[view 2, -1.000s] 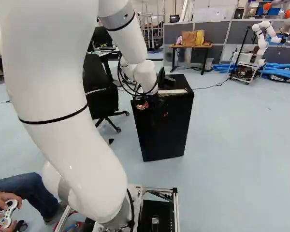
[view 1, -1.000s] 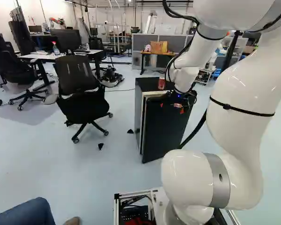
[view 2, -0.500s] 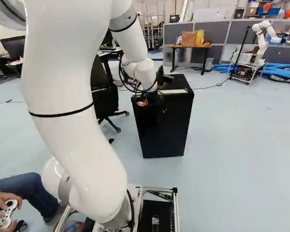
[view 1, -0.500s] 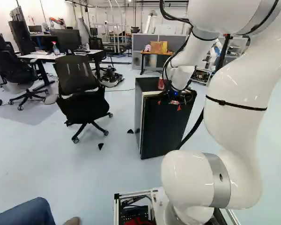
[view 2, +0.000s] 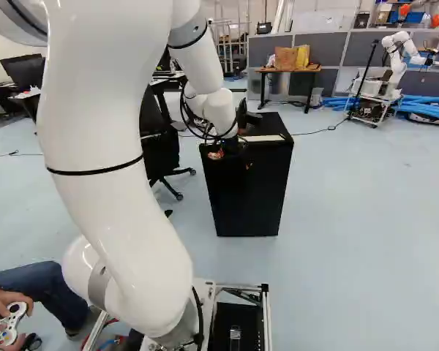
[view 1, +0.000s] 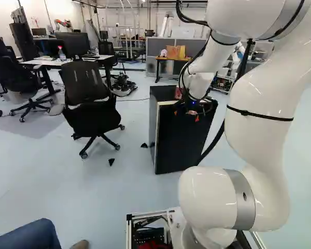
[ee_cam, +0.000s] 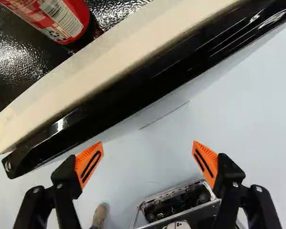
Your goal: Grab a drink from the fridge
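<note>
The red can (ee_cam: 69, 19) stands on top of the black fridge (ee_cam: 16, 55), close to the front edge, toward the left corner in the left base view. The fridge door (view 1: 184, 145) has swung in a bit, so it looks shut or almost shut. The arm (view 1: 256, 124) has moved a little too. The claw (ee_cam: 148, 145) is wide, with nothing in it, out past the door's edge. If the can is the drink we want, I think it needs no open door, just a careful grab.

Red can (ee_cam: 69, 19) on fridge (ee_cam: 19, 57) (pebbled top)
</note>
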Controlling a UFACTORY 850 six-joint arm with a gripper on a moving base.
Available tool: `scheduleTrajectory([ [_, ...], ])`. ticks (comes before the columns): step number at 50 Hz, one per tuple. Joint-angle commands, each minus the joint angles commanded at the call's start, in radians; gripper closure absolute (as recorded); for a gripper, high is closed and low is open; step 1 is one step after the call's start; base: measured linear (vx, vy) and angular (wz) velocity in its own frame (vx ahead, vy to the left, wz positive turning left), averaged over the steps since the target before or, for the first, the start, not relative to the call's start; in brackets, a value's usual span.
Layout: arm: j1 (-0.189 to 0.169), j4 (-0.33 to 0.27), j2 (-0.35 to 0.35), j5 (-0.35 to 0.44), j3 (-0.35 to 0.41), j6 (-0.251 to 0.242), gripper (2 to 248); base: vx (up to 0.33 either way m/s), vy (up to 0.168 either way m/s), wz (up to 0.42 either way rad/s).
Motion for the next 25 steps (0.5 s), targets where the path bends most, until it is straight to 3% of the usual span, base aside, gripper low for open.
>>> scheduleTrajectory([
  [25, 0.000, 0.000, 0.000, 0.051, 0.000, 0.000, 3, 0.000, 0.000, 0.000],
])
